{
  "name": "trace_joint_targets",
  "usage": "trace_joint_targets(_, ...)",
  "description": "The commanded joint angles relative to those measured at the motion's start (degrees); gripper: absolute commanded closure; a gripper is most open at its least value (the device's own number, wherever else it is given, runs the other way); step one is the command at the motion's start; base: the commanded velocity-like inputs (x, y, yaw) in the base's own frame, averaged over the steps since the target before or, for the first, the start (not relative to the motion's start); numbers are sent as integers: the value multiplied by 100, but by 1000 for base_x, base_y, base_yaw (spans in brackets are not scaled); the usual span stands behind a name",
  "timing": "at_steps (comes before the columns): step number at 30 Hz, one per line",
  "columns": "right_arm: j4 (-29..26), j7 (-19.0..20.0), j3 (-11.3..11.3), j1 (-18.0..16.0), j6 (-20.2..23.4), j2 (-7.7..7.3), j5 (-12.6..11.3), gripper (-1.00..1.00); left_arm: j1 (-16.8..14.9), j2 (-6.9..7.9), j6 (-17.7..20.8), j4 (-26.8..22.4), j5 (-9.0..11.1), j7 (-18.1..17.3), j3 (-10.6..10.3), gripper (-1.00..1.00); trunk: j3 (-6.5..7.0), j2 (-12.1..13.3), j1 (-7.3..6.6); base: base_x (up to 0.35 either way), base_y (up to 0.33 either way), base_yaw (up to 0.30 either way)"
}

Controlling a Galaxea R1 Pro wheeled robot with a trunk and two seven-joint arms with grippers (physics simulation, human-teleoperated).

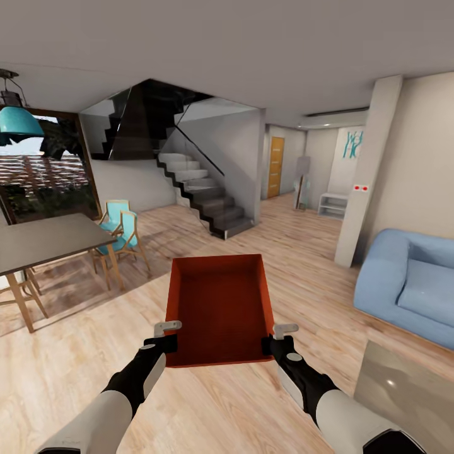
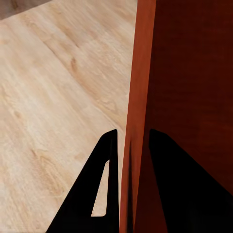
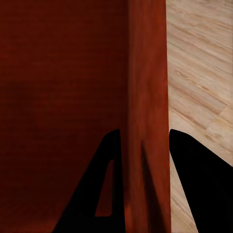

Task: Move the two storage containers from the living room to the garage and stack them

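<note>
The robot stood in the living room with one orange-red rectangular storage container (image 1: 217,309) held out in front of it, open side up, clear above the light wood-plank floor (image 1: 75,359). Both arms reached forward to its near end. The left gripper (image 1: 165,335) was clamped on the container's left wall near the near corner, and the right gripper (image 1: 280,337) was clamped on the right wall near the opposite near corner.

From the left wrist camera, the thin orange-red wall (image 2: 138,116) ran straight between the two dark fingers (image 2: 104,194), one on the outside over the planks and one on the inside against the darker interior. The right wrist camera showed the same grip mirrored: the right wall (image 3: 148,116) sat pinched between the black fingers (image 3: 104,189), the inside of the bin to one side and bare floorboards to the other.

Beyond the container's far edge the planks ran on to a dark staircase with a glass balustrade (image 1: 202,192). Off to the robot's left stood a grey-topped dining table on wooden legs (image 1: 44,243) with turquoise wooden-framed chairs (image 1: 123,230) just beside it, and a teal pendant lamp (image 1: 17,120) hung above. To the right sat a pale blue upholstered sofa (image 1: 410,284), in front of a white square pillar (image 1: 369,170). An orange wooden door (image 1: 275,167) showed at the far end of the room.
</note>
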Motion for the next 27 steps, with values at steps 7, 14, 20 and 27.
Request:
trace_joint_targets(7,200,-45,32,-4,-33,-6,-94,100,-2,3,36,-40,-62,53,45,100,-2,-4,5,300,176,0)
trace_joint_targets(14,200,-45,32,-4,-35,-6,-96,100,-2,9,36,-39,-62,53,45,100,-2,-4,5,311,131,0)
trace_joint_targets(20,200,-45,32,-4,-35,-6,-94,100,-2,11,36,-39,-62,52,45,100,-2,-4,5,315,115,0)
trace_joint_targets(27,196,-45,32,-4,-34,-6,-99,100,-2,11,36,-39,-62,52,45,100,-2,-4,5,316,114,0)
